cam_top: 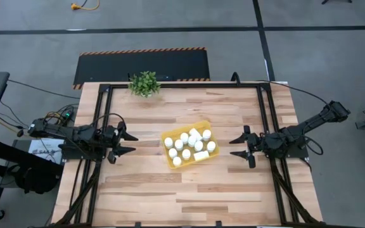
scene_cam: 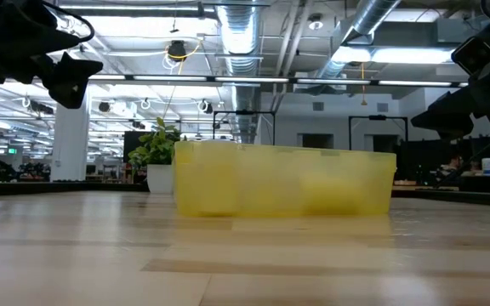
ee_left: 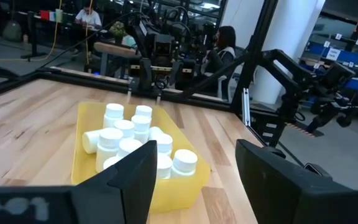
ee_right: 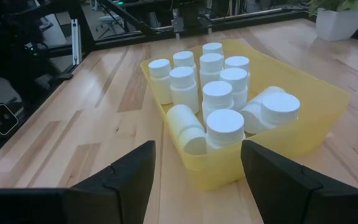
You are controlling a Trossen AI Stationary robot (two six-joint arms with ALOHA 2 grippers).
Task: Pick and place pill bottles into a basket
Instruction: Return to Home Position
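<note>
The pill bottles (cam_top: pixel 189 144) are all inside the basket (cam_top: pixel 166 151), about a dozen of them packed close together. Most stand upright with their caps up. At least two lie on their sides, one of them along the basket wall that faces away from the potted plant (cam_top: pixel 144 83). The basket rests flat at the middle of the worktop (cam_top: pixel 170 196), turned slightly askew to its edges.

The left end effector (cam_top: pixel 130 143) hangs near the worktop's left edge, pointing at the basket. Its fingers are spread wide with nothing between them. The right end effector (cam_top: pixel 232 147) mirrors it near the right edge, also spread and empty. Each is well apart from the basket, and the low view shows both raised clear of the wood.

The potted plant stands at the worktop's far edge, toward the left corner. A black frame (cam_top: pixel 182 85) runs along that edge and down both sides, passing under the arms.
</note>
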